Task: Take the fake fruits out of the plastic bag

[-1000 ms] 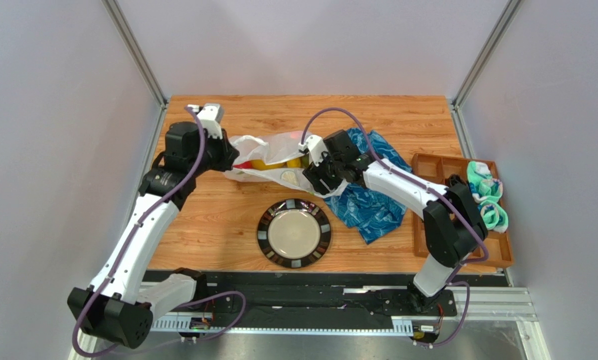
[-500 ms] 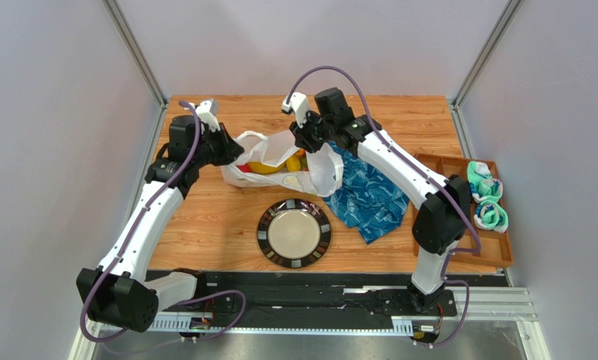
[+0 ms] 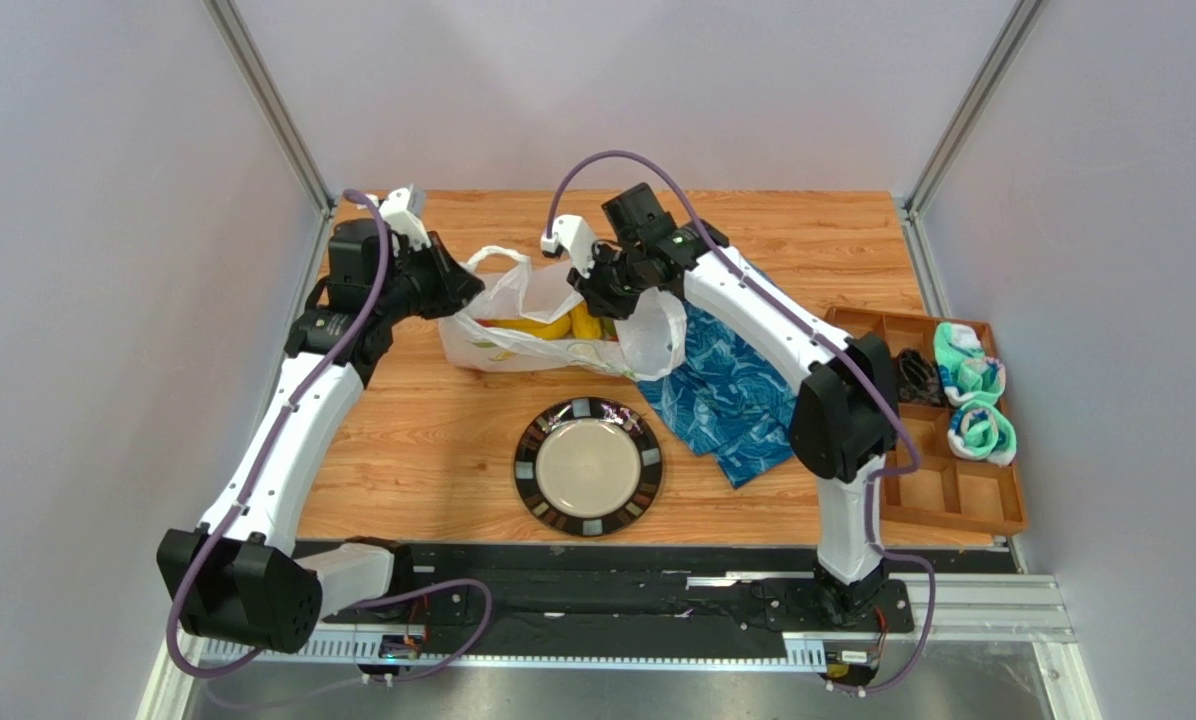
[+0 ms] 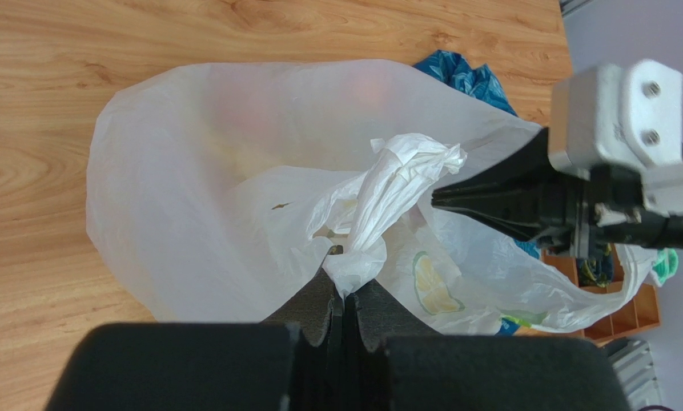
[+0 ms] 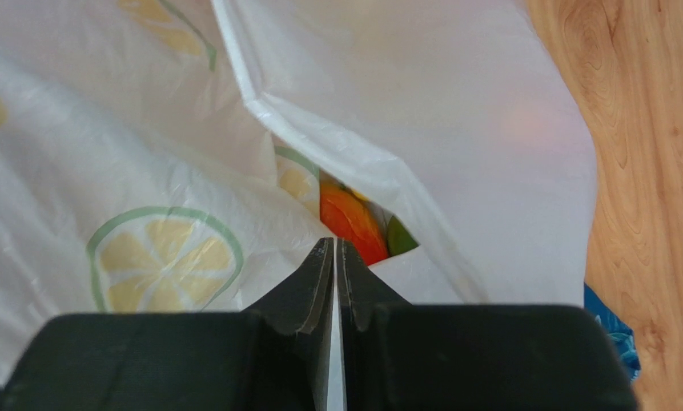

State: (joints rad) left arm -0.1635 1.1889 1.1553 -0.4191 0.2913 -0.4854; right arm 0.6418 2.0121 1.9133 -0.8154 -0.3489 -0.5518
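So on the left, the left gripper is pinching shut on the twisted handle of the crinkly translucent white plastic bag. In the left wrist view the jaws are sitting tight together with that white twist coming straight out of them. Compared to a second ago, it's sitting a touch further back on the light wooden table, otherwise same grip.

The bag is lying at the back middle of the table, between the two arms. It was slumping pretty flat a second ago; now its mouth is standing up and gaping. The fake fruits are all sitting inside it: yellow is showing through the film from above, and the right wrist view is catching an orange-red one with a bit of green next to it through the opening.

The right gripper is where the big change is. It was hanging open, low at the bag's right edge by the cloth; now it's up, further back and left, with its jaws together and empty above the bag's opening.

The round black-rimmed plate is sitting in front of the bag and isn't shifting. More of the crumpled blue patterned cloth is showing now, and the brown compartment tray on the far right is showing more too, since the arm swung off it.
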